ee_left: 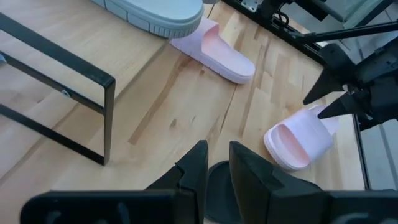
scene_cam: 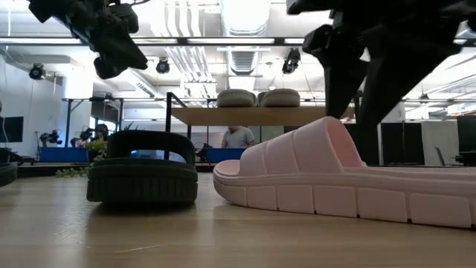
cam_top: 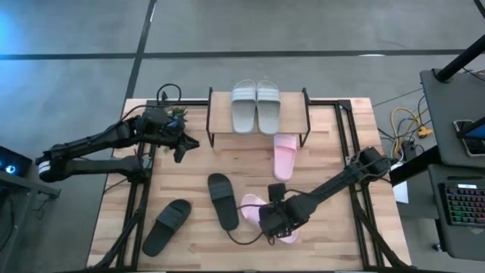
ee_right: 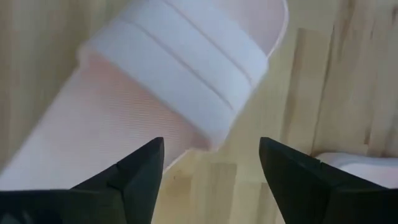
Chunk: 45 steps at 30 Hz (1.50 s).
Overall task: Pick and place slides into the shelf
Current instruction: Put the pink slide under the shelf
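Observation:
Two light grey slides (cam_top: 256, 105) lie side by side on top of the shelf (cam_top: 220, 121). One pale pink slide (cam_top: 285, 155) lies flat on the table by the shelf's right leg. The other pink slide (cam_top: 254, 205) lies near the table's near edge. My right gripper (cam_top: 274, 224) hovers open over this slide, its fingers (ee_right: 140, 168) standing on either side of the wide strap's (ee_right: 180, 62) edge. Two black slides (cam_top: 223, 199) (cam_top: 167, 226) rest on their soles left of it. My left gripper (cam_top: 182, 149) hangs shut in the air, left of the shelf.
The shelf's thin black legs (ee_left: 93, 93) stand near my left gripper (ee_left: 216, 155). Black frame rails (cam_top: 140, 197) run along both sides of the table. A cable (cam_top: 242, 236) trails across the wood beside the near pink slide. Bare wood lies between the shelf and the black slides.

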Available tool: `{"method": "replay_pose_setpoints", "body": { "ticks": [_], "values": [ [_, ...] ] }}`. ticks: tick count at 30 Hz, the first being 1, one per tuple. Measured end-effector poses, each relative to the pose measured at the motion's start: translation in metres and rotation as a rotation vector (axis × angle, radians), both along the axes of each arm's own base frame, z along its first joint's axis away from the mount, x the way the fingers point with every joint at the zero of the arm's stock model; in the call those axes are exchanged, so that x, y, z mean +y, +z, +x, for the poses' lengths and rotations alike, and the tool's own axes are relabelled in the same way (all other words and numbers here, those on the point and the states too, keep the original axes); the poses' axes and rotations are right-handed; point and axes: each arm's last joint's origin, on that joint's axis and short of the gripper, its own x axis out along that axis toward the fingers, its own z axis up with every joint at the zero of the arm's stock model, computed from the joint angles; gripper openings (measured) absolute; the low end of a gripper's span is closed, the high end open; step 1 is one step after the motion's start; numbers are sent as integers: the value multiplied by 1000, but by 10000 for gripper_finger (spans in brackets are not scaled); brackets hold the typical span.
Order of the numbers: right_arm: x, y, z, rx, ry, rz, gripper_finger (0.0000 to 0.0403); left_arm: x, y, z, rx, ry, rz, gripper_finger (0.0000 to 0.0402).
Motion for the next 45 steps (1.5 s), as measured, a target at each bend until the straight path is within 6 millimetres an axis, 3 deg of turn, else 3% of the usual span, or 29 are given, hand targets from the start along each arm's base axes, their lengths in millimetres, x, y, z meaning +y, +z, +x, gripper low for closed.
{"method": "replay_pose_setpoints", "body": {
  "ticks": [8, 13, 20, 25, 31, 41, 45],
  "values": [
    [17, 3, 10, -173, 142, -20, 254, -2, 0, -5, 14, -10, 11, 51],
    [18, -8, 19, -175, 191, -33, 248, -3, 1, -7, 4, -9, 14, 51],
    [17, -26, 23, -111, 204, -23, 186, -5, 2, -12, 2, -11, 12, 51],
    [18, -17, 25, -154, 190, -42, 166, -6, 0, -14, 24, -12, 6, 51],
    [19, -8, 27, -172, 183, -38, 193, -5, -3, -12, 41, -15, 2, 51],
    [13, -15, 12, -34, 176, -101, 258, -3, -10, -8, 75, -15, -12, 51],
    [15, -8, 12, -45, 187, -96, 272, -3, -10, -8, 74, -14, -12, 51]
  ]
}}
